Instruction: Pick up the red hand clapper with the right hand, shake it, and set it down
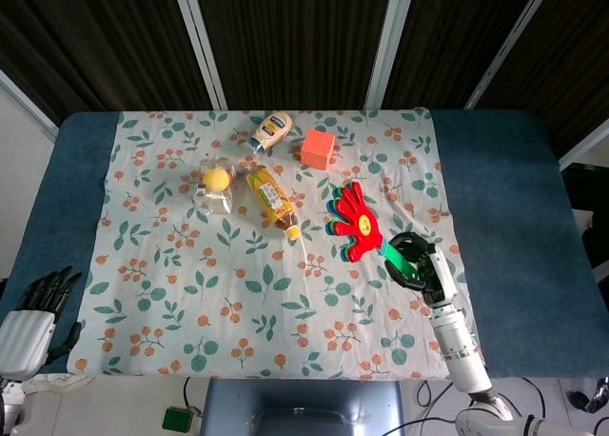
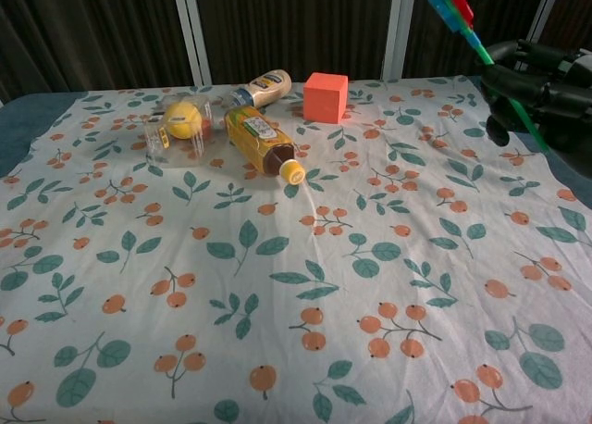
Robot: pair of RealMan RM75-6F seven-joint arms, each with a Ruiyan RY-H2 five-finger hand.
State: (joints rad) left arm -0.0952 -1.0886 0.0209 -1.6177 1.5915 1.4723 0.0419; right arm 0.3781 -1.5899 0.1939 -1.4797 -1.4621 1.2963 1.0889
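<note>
My right hand (image 1: 419,264) (image 2: 541,83) grips the green handle of the red hand clapper (image 1: 357,224) and holds it raised above the cloth. From the head camera its red palm with a yellow face points up and to the left. In the chest view only the clapper's lower part (image 2: 453,7) shows, running off the top edge. My left hand (image 1: 36,307) hangs beside the table's near left corner, fingers apart and holding nothing.
On the floral cloth (image 1: 219,284) lie a tea bottle (image 1: 270,201) (image 2: 260,143), a lemon in a clear box (image 1: 216,183) (image 2: 181,122), a mayonnaise bottle (image 1: 271,129) (image 2: 263,86) and an orange cube (image 1: 318,148) (image 2: 326,96). Blue table (image 1: 504,188) flanks the cloth.
</note>
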